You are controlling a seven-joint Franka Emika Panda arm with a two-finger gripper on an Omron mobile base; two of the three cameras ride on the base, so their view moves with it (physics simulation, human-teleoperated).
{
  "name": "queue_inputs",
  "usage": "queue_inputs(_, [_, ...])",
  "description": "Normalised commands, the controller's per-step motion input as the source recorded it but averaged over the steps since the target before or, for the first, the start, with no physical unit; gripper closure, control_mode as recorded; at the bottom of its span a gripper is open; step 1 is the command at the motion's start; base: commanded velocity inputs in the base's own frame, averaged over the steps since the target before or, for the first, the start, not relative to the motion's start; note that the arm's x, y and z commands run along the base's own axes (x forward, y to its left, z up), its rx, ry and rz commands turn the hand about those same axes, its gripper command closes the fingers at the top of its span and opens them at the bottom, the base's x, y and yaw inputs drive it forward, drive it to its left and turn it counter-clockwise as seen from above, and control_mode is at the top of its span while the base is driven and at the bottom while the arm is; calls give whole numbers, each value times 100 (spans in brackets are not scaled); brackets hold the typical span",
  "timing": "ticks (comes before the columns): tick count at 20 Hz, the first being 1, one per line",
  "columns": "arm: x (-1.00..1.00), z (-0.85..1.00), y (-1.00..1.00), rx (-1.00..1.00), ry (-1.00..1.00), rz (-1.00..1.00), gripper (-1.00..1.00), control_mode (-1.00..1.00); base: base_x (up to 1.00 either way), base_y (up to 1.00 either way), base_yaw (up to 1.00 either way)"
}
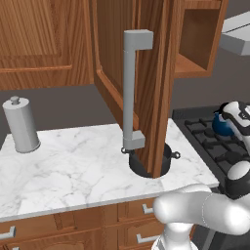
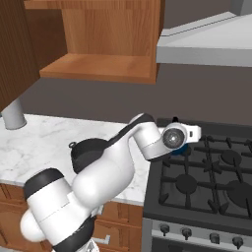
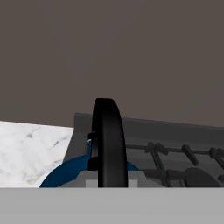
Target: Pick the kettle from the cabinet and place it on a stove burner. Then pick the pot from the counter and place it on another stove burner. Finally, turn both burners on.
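1. End effector was clamped narrow on the kettle's black arched handle, per the hand view
2. Kettle sat over the rear-left of the cooktop, near the tabletop edge; couldn't tell if it was resting on a grate or just above
3. Pot was on the tabletop, partly hidden behind the open cabinet door in the left base view
4. Risk: release off-centre on the burner, so the kettle tips on the grate bars or slides toward the tabletop
5. Risk: thin handle pivots in the grip and the kettle swings on release
6. Risk: the open door crowds the pot approach, elbow may clip it
7. Grey canister stood well apart, no concern
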Motion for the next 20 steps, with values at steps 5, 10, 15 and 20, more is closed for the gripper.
queue_inputs(5, [17,-20,0,0,0,1,100,-100,0,0,0])
queue_inputs(10, [23,-11,-1,1,0,1,100,-100,0,0,0])
queue_inputs(15, [24,-4,-6,1,0,0,100,-100,0,0,0])
queue_inputs(20, [23,-4,-13,1,0,0,100,-100,0,0,0])
